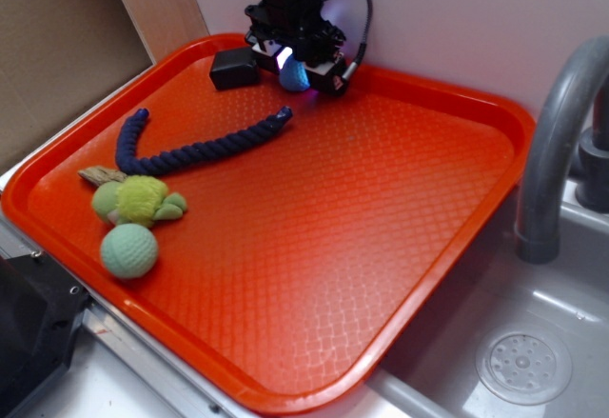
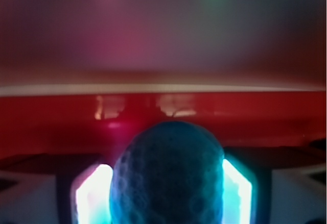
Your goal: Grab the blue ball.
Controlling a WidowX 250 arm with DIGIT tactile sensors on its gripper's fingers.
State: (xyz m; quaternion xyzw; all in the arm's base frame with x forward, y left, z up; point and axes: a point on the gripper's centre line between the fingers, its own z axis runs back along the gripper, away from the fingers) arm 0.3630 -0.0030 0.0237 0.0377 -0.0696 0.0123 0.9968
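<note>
Jaws of the gripper (image 1: 297, 68) are closed onto the blue ball (image 1: 294, 75), one on each side of it; the wrist view shows the ball (image 2: 168, 175) filling the gap, its dimpled knit-like surface pressed between two glowing white pads (image 2: 94, 196). Whether the ball sits on the tray or hangs just above it cannot be told

Ball and gripper are at about 12 o'clock on the orange tray (image 1: 381, 247), close to its far rim, which also crosses the wrist view as a red band (image 2: 255, 114). Just beside the gripper, toward 11 o'clock, sits a black block (image 1: 233, 68). A dark navy rope toy (image 1: 195, 149), bent into a V, lies around 10 o'clock, well apart from the ball. Near 8 o'clock a yellow-green plush toy (image 1: 141, 199) rests on the tray, and a pale mint-green ball (image 1: 128, 250) lies just beside it toward the near rim

At 3 o'clock, off the tray, a grey faucet (image 1: 557, 142) curves over a sink (image 1: 533, 342) with a round drain (image 1: 523, 366). The tray rests partly over the sink edge and partly on the counter (image 1: 114, 380)
</note>
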